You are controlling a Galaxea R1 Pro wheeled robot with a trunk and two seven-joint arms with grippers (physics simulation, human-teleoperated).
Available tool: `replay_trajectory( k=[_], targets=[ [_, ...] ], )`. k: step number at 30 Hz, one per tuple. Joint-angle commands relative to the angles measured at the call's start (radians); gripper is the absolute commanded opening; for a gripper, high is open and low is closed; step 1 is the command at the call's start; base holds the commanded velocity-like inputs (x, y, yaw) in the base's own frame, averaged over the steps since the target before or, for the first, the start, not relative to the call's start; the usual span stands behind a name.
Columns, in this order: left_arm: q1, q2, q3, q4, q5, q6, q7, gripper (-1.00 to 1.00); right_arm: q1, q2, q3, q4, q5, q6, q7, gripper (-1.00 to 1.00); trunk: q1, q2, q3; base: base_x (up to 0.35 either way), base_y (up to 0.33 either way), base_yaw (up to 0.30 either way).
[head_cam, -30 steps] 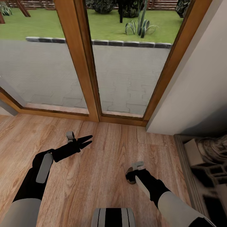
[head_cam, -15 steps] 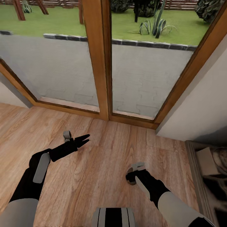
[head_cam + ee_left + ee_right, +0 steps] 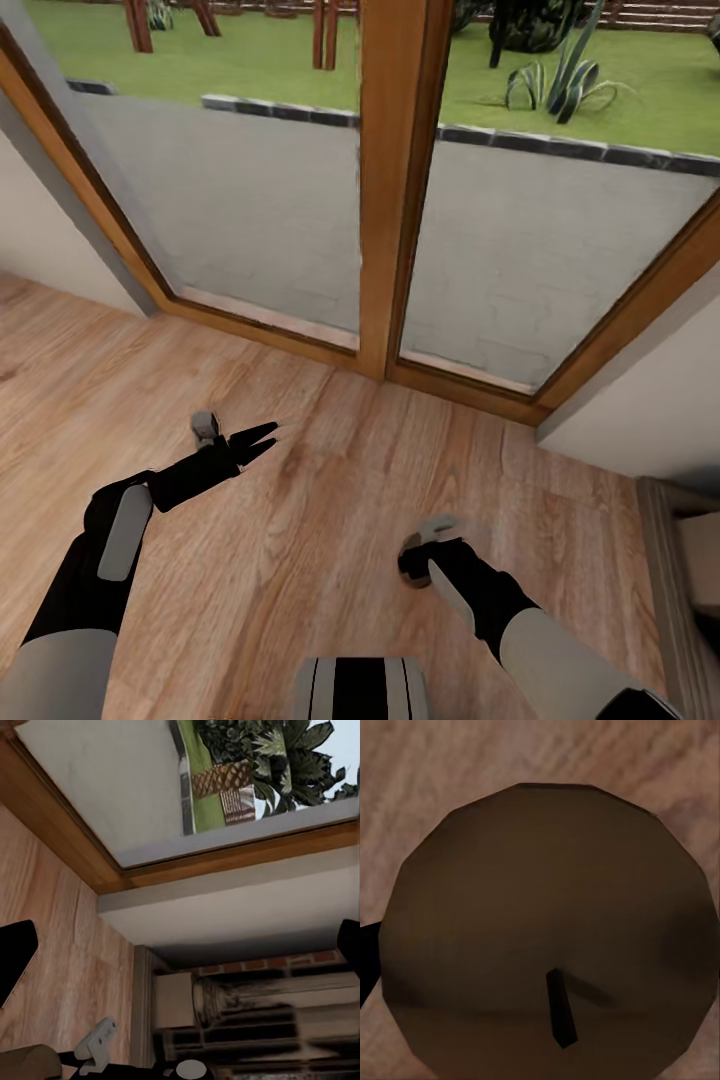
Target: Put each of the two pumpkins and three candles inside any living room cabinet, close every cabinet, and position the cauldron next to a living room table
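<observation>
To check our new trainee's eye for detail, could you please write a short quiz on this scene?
1. True or false: the left pincer grips a pumpkin.
2. What does the right pincer hold? A) candle B) cauldron C) pumpkin
3. Fill in: the floor is made of ____ planks.

Key: 1 false, it is open and empty; 2 A; 3 wood.

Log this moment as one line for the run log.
phase: in transit | facing: glass doors | floor: wood | left tool: open, empty | right tool: carrying candle, jaw state unclear
</observation>
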Motion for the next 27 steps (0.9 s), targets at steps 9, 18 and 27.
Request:
replay_trajectory(
  k=[9, 18, 27],
  targets=[
    [0.000, 0.000, 0.000, 0.000, 0.000, 0.000, 0.000, 1.00, 0.000, -0.001, 0.000, 0.000, -0.002, -0.001, 0.000, -1.00, 0.000, 0.000, -0.005, 0.000, 0.000, 0.284],
    [0.000, 0.022, 0.006, 0.001, 0.000, 0.000, 0.001, 1.00, 0.000, 0.004, 0.000, 0.002, -0.004, -0.002, -0.003, -1.00, 0.000, 0.000, -0.011, 0.000, 0.000, 0.284],
    [0.000, 0.029, 0.006, 0.000, -0.001, 0.000, 0.000, 1.00, 0.000, -0.004, -0.001, -0.001, 0.000, -0.002, -0.003, -1.00, 0.000, 0.000, -0.016, 0.000, 0.000, 0.284]
  ],
)
